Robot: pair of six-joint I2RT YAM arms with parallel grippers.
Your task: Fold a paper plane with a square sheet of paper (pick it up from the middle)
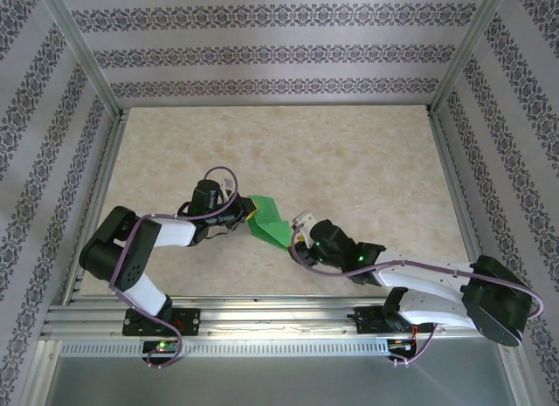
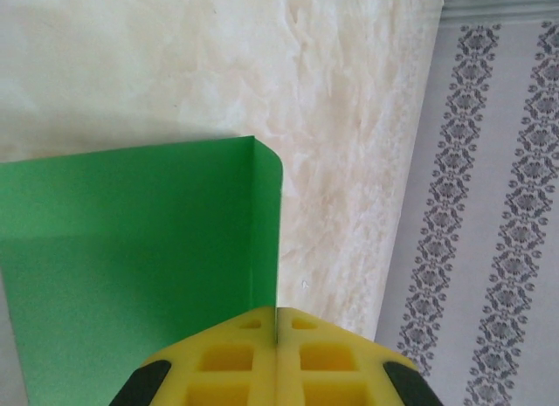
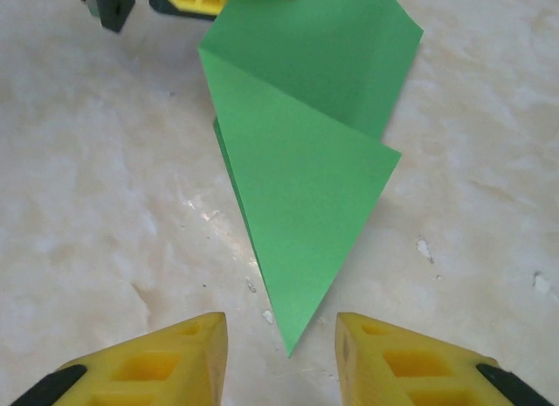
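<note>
Top external view: the left arm (image 1: 153, 236) bends at its elbow near the left edge of the table (image 1: 349, 153) and reaches rightward to the table's middle. There the left gripper (image 1: 245, 216) meets the left end of the green paper (image 1: 267, 221). The right arm (image 1: 419, 279) stretches low from its base at the lower right towards the left, bringing the right gripper (image 1: 300, 226) just beside the paper's right end.

Left wrist view: the yellow fingers (image 2: 319, 367) are pressed together, pinching a raised edge of the paper, which stands up from them with a curled upper corner.

Right wrist view: the paper is folded into a long pointed shape with layered flaps, held above the marbled tabletop. Its sharp tip falls in the gap between the right gripper's fingers (image 3: 175, 362), which stand spread apart with clear space on both sides of the tip.

Surroundings: patterned wallpaper walls (image 1: 262, 52) enclose the table on three sides, and a metal rail (image 1: 262, 323) carries both arm bases along the near edge.
</note>
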